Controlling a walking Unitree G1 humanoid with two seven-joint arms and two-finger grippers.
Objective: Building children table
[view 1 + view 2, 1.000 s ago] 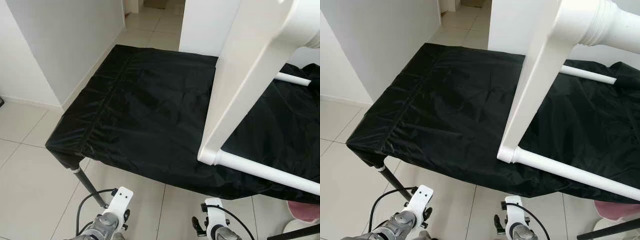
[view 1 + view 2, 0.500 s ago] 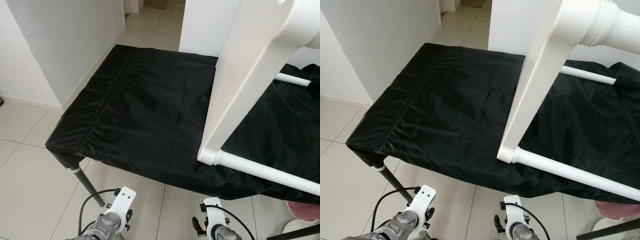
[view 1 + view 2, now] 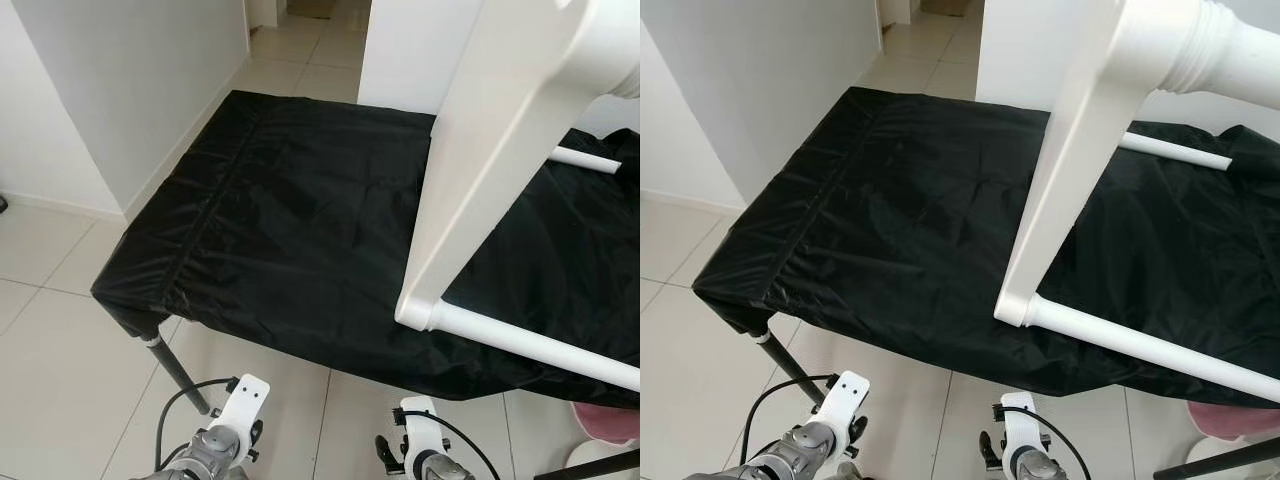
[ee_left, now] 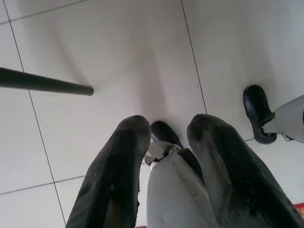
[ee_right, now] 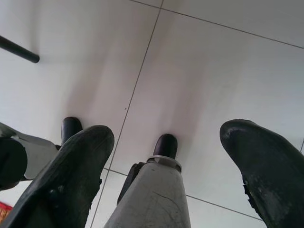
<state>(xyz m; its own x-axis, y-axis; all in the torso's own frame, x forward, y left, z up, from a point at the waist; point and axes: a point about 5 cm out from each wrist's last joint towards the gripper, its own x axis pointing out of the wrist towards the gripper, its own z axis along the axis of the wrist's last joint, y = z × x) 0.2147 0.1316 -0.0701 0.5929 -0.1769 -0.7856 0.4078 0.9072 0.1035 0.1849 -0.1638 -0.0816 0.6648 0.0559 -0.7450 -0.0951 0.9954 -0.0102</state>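
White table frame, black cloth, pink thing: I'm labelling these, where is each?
white table frame (image 3: 480,190), left eye view, on its broad slanting board.
black cloth (image 3: 290,220), left eye view, mid-surface.
pink thing (image 3: 610,422), left eye view, visible edge.

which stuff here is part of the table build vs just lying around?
Job:
- white table frame, lying on the black-covered work table
- its white rails
- left gripper and right gripper, both hanging low and pointing at the floor tiles

Lying about:
- pink object on the floor at the robot's right
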